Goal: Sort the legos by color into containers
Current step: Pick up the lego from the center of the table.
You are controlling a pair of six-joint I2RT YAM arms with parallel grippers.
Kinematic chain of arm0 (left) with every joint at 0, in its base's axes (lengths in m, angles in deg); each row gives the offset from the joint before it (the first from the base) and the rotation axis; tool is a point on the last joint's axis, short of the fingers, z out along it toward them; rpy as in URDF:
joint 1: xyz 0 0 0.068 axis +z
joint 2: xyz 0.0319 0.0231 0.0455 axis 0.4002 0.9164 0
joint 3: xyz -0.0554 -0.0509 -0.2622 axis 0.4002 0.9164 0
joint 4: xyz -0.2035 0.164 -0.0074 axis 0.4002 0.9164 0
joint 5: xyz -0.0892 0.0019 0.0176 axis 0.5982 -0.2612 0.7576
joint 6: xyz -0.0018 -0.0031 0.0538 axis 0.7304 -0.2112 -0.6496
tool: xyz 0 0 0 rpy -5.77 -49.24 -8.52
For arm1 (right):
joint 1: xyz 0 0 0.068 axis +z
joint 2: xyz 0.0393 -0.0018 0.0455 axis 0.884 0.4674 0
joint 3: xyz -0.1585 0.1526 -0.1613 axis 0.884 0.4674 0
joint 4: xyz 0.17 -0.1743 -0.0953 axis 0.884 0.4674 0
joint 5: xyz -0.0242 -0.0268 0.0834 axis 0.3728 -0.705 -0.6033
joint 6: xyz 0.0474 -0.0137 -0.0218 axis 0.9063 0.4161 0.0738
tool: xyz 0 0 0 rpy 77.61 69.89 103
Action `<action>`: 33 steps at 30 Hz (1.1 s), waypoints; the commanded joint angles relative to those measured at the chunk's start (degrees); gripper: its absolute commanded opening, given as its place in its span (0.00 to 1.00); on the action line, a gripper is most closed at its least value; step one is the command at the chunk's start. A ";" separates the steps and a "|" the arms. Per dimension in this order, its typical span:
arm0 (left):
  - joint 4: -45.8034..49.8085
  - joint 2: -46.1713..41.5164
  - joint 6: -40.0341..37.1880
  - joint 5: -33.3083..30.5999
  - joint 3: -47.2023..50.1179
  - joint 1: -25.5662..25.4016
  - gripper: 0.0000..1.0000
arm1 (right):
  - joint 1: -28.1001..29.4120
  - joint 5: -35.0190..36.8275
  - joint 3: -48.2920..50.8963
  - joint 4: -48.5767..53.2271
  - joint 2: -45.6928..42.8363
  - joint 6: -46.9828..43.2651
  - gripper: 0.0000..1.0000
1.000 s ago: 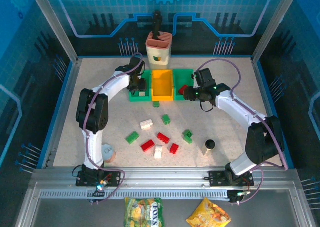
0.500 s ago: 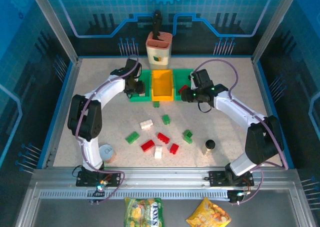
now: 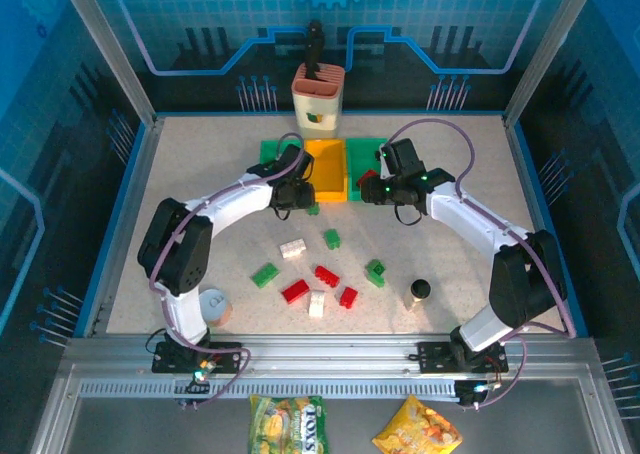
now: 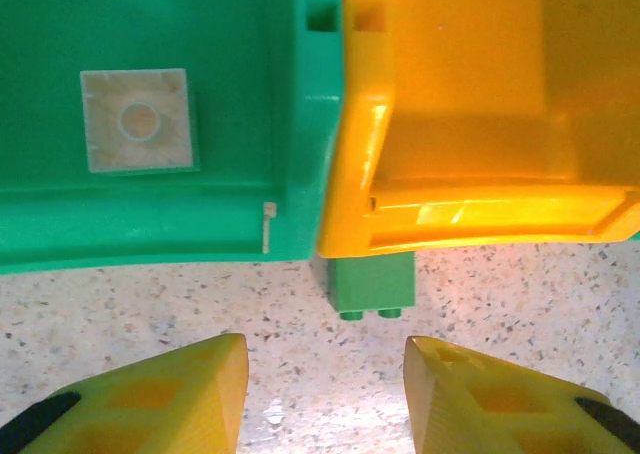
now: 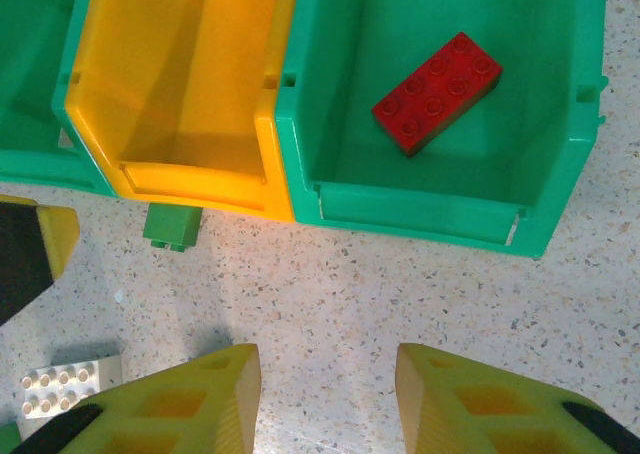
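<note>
- We judge the three bins stand edge to edge so each colour gets its own. A white brick lies underside up in the left green bin, ahead and left of the left tool. A red brick rests in the right green bin, ahead of the right tool.
- A green brick sits on the counter straight ahead of the left tool, tucked against the yellow bin's front lip. It is likely our next pick.
- Left tool: spread, holding and touching nothing.
- Right tool: spread and empty, over bare counter just short of the bins.
</note>
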 commanded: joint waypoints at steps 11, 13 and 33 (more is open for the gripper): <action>-2.99 3.52 7.39 -9.40 -0.02 -5.88 0.51 | -1.13 -0.83 0.28 -0.06 -1.10 -0.85 0.41; -2.53 4.47 7.31 -11.21 -0.43 -6.72 0.52 | -1.46 -1.12 0.59 -0.24 -1.25 -0.83 0.41; -4.67 12.43 6.69 -13.28 -3.75 -7.86 0.53 | -2.74 -1.05 0.28 0.62 -1.80 -1.35 0.41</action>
